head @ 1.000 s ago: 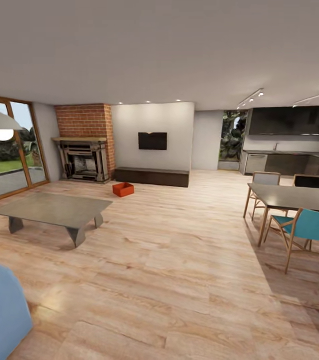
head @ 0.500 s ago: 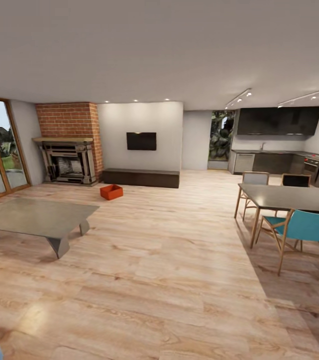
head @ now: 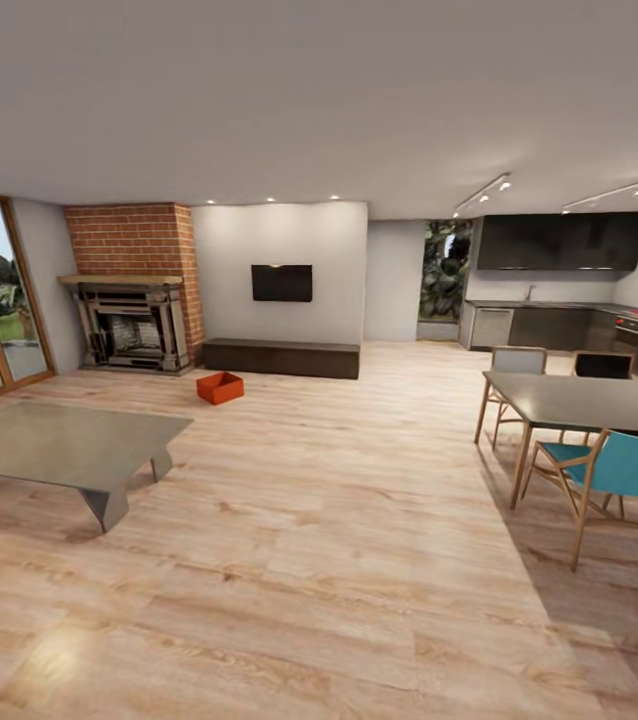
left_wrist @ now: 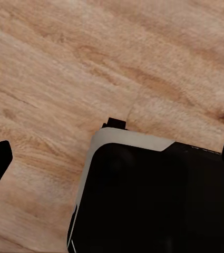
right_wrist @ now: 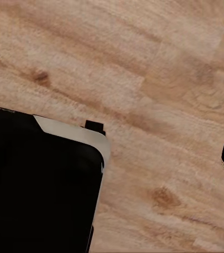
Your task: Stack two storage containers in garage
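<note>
Approach step: one orange bin (head: 220, 387) sits on the wood floor (head: 339, 520) just in front of the fireplace (head: 131, 325). Both grippers' fingers spread wide, holding nothing. Next, drive closer to it

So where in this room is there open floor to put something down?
The widest bare stretch of plank floor runs down the middle, between the low grey coffee table and the dining table. More lies around the orange-red container before the fireplace. The floor on the right is crowded by the chairs at the dining table.
</note>
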Controlling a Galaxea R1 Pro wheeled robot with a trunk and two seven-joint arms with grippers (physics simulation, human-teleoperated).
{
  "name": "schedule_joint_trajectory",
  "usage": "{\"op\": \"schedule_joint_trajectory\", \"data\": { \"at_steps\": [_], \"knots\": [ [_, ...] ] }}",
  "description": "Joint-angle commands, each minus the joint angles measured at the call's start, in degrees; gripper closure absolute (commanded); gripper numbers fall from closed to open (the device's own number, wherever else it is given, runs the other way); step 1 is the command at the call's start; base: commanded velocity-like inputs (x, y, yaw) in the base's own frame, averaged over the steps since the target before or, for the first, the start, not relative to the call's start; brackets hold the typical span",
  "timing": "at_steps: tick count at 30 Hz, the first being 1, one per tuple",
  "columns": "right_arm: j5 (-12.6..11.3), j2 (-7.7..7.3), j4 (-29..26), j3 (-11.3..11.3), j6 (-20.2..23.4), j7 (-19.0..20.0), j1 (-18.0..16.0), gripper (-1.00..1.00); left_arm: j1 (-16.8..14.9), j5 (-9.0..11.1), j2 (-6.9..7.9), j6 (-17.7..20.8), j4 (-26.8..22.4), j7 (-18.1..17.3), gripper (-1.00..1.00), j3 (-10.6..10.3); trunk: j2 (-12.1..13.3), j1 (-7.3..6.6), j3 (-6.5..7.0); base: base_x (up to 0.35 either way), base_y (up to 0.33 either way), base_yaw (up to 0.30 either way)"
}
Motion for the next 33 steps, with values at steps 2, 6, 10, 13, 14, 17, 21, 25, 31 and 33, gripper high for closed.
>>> {"op": "schedule_joint_trajectory", "data": {
  "at_steps": [2, 6, 10, 13, 14, 17, 21, 25, 31, 33],
  "knots": [
    [0.37, 0.00, 0.18, -0.06, -0.30, -0.16, -0.06, -1.00, -0.01, 0.47, -0.01, -0.16, 0.03, 0.13, -1.00, -0.46, -0.03, 0.05, -0.02, 0.322, 0.000, 0.000],
    [0.37, -0.07, 0.18, -0.06, -0.29, -0.16, -0.06, -1.00, -0.02, 0.47, -0.01, -0.16, 0.03, 0.13, -1.00, -0.46, -0.03, 0.05, -0.02, 0.322, 0.000, 0.000],
    [0.37, -0.08, 0.18, -0.06, -0.30, -0.16, -0.06, -1.00, -0.04, 0.47, -0.01, -0.13, 0.03, 0.13, -1.00, -0.46, -0.03, 0.05, -0.02, 0.322, 0.000, 0.000],
    [0.37, -0.09, 0.18, -0.06, -0.29, -0.16, -0.06, -1.00, -0.04, 0.47, -0.01, -0.15, 0.03, 0.13, -1.00, -0.46, -0.03, 0.05, -0.02, 0.322, 0.000, 0.000],
    [0.37, -0.09, 0.18, -0.06, -0.29, -0.16, -0.06, -1.00, -0.06, 0.47, -0.01, -0.17, 0.03, 0.13, -1.00, -0.46, -0.03, 0.05, -0.02, 0.322, 0.000, 0.000],
    [0.37, -0.09, 0.18, -0.06, -0.29, -0.16, -0.06, -1.00, -0.06, 0.47, -0.01, -0.25, 0.03, 0.13, -1.00, -0.46, -0.03, 0.05, -0.02, 0.322, 0.000, 0.000],
    [0.37, -0.10, 0.18, -0.06, -0.29, -0.16, -0.06, -1.00, -0.04, 0.47, -0.01, -0.26, 0.03, 0.13, -1.00, -0.46, -0.03, 0.05, -0.02, 0.322, 0.000, 0.000],
    [0.37, -0.16, 0.18, -0.01, -0.29, -0.16, -0.06, -1.00, -0.04, 0.47, -0.01, -0.29, 0.03, 0.13, -1.00, -0.46, -0.03, 0.05, -0.02, 0.322, 0.000, 0.000],
    [0.37, -0.17, 0.18, 0.03, -0.29, -0.16, -0.06, -1.00, -0.03, 0.47, -0.01, -0.31, 0.03, 0.13, -1.00, -0.46, -0.03, 0.05, -0.02, 0.322, 0.000, 0.000],
    [0.37, -0.17, 0.18, 0.03, -0.29, -0.16, -0.06, -1.00, -0.04, 0.47, -0.01, -0.28, 0.03, 0.13, -1.00, -0.46, -0.03, 0.05, -0.02, 0.322, 0.000, 0.000]
  ]
}}
